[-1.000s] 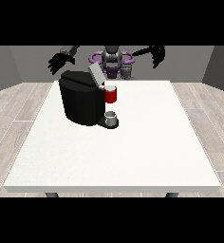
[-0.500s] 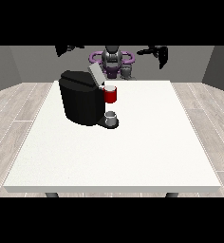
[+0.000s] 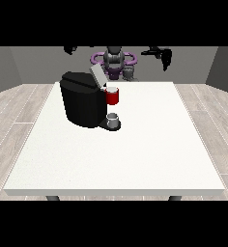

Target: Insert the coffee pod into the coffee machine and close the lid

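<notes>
At the view's left, high above the far edge of the large white table, the small black hand at the view's left hangs near the top of the scene, well apart from everything on the table; it is too small to tell how its fingers lie, and it holds nothing that shows. Below and to its right stands the bulky black coffee machine on the table's far left part, its pale grey lid tilted up and open. Just beside the machine's front right is a red thing at the machine, and under it a small grey cup sits on the machine's black base. Behind the table is the robot's grey and purple torso. Farther right, the black hand at the view's right is raised above the table's far edge, fingers pointing downward and seemingly relaxed, holding nothing. The grey coffee pod does not plainly show.
</notes>
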You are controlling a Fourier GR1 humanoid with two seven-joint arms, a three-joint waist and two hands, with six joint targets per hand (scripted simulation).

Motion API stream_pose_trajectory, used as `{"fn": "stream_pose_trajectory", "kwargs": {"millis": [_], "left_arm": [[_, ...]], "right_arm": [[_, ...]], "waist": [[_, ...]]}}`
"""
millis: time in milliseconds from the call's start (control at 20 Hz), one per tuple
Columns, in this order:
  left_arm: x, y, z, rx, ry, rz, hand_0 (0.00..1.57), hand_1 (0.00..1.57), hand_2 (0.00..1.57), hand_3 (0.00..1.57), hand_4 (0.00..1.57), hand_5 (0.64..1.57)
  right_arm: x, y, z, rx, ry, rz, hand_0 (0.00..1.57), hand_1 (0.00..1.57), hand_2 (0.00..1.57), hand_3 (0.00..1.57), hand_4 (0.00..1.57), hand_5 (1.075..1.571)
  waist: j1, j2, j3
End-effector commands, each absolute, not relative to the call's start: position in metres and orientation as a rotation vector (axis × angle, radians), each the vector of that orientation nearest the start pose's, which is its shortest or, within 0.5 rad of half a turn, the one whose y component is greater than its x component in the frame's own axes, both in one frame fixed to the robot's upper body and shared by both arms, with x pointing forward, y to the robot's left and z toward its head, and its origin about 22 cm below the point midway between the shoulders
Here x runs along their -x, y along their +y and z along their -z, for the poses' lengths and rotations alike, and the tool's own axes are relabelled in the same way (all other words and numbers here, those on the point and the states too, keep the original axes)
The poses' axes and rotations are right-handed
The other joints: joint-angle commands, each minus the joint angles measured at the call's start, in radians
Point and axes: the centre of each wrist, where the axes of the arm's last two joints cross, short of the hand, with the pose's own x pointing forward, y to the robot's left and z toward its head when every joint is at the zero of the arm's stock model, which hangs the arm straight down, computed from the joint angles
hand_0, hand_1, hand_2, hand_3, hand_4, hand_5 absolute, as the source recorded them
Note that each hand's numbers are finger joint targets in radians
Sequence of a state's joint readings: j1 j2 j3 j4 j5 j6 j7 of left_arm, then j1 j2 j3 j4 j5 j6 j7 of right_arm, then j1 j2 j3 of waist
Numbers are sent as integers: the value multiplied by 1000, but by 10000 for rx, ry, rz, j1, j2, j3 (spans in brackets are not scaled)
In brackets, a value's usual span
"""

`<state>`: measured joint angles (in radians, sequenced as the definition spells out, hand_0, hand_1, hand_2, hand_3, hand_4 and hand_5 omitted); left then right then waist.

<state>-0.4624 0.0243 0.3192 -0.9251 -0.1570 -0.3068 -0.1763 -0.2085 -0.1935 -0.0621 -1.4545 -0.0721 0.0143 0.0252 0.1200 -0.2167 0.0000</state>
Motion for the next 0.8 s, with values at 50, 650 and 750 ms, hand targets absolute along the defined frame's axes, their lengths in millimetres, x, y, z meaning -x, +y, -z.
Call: {"fn": "stream_pose_trajectory", "kwargs": {"millis": [50, 650, 750], "left_arm": [[-330, 264, 19, 1499, -15548, 1718, 0, 0, 0, 0, 0, 1571], [-309, 250, -1, 1243, -16045, 1503, 0, 0, 0, 0, 0, 1571], [-308, 267, -1, 1027, -16241, 1218, 0, 0, 0, 0, 0, 1571]], "right_arm": [[-301, -249, -43, 619, -17022, -1554, 0, 0, 0, 0, 215, 1571], [-342, -254, -62, 58, -16716, -1517, 0, 0, 0, 0, 0, 1571], [-330, -229, -37, -384, -16991, -1416, 0, 0, 0, 0, 0, 1571]], "waist": [[94, 670, 1], [273, 1817, 1], [-111, 2104, 1]]}}
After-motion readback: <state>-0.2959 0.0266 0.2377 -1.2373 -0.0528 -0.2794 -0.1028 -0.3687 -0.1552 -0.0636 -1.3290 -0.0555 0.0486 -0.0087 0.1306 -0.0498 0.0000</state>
